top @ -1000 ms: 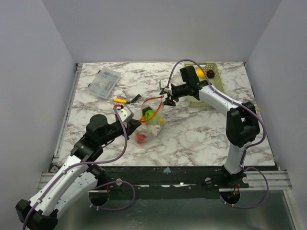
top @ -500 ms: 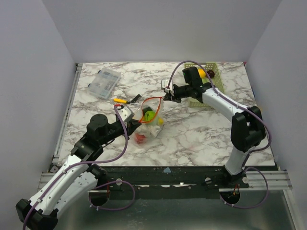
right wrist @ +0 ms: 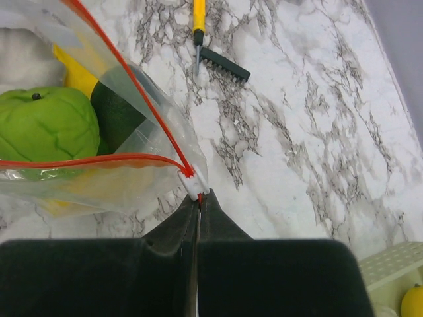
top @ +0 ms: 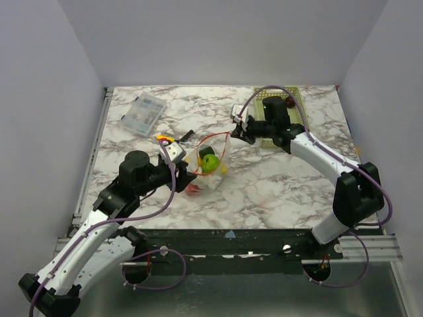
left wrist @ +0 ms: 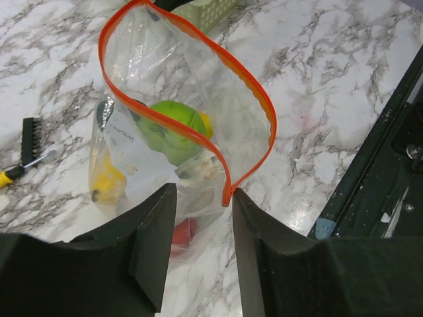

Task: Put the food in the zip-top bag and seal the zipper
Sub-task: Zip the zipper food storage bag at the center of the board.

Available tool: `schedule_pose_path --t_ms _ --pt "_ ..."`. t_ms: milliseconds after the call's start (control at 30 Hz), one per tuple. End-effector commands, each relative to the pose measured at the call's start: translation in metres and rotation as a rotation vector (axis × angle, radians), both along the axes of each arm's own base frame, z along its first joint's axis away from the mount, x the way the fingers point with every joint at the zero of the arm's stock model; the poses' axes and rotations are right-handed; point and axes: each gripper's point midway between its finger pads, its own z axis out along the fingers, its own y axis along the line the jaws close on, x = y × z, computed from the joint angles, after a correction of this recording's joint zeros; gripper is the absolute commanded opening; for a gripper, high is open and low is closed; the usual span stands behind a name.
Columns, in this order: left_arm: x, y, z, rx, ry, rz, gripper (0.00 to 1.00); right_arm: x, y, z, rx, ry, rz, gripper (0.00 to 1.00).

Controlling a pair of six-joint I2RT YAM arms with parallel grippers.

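The zip-top bag (top: 206, 165) lies mid-table with its mouth gaping. Its orange-red zipper (left wrist: 188, 39) forms a wide loop. Inside the bag lies food: a green round fruit (left wrist: 173, 125), a yellow lemon (left wrist: 109, 181), a red fruit (left wrist: 182, 234) and a dark green cucumber (right wrist: 115, 115). My left gripper (left wrist: 201, 198) stands open at the bag's near end, and the zipper's end (left wrist: 228, 195) hangs just inside its right finger. My right gripper (right wrist: 198, 198) is shut on the zipper's far end, right behind the white slider (right wrist: 192, 183).
A clear compartment box (top: 142, 113) sits at the back left. A yellow-handled screwdriver (right wrist: 198, 16) and a black bit holder (right wrist: 225, 64) lie beside the bag. The pale green basket (top: 296, 119) at the back right holds a lemon (right wrist: 413, 304) and a dark red fruit (top: 289, 102).
My right gripper shut on the zipper's far end and drew it back to the right, stretching the mouth. My left gripper opened and let go of the near end.
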Motion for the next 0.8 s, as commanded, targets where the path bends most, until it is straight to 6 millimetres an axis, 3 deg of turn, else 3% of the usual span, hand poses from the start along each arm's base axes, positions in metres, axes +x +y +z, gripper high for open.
schedule_pose_path --t_ms 0,33,167,367,467,633,733,767 --pt "0.005 0.008 0.029 -0.009 -0.036 0.059 0.7 -0.005 0.0 0.026 0.072 0.002 -0.051 0.0" --pt "0.006 0.008 0.035 -0.015 -0.042 0.06 0.8 -0.008 0.001 0.029 0.086 0.013 -0.046 0.0" --pt "0.02 -0.002 0.066 -0.068 -0.024 0.083 0.98 -0.013 0.006 0.036 0.128 0.058 -0.047 0.0" --pt "0.062 -0.035 0.078 -0.001 0.016 0.155 0.99 -0.023 0.012 0.037 0.156 0.105 -0.031 0.0" --pt "0.085 -0.05 0.076 0.069 -0.008 0.2 0.99 -0.026 0.012 0.04 0.158 0.106 -0.03 0.0" --pt "0.112 -0.075 0.047 0.153 -0.014 0.24 0.98 -0.025 0.013 0.043 0.181 0.14 -0.068 0.0" --pt "0.122 -0.078 0.026 0.243 -0.034 0.284 0.98 -0.025 0.012 0.043 0.202 0.165 -0.1 0.0" --pt "0.124 -0.078 0.02 0.261 -0.039 0.302 0.96 -0.016 0.016 0.08 0.253 0.103 -0.102 0.0"
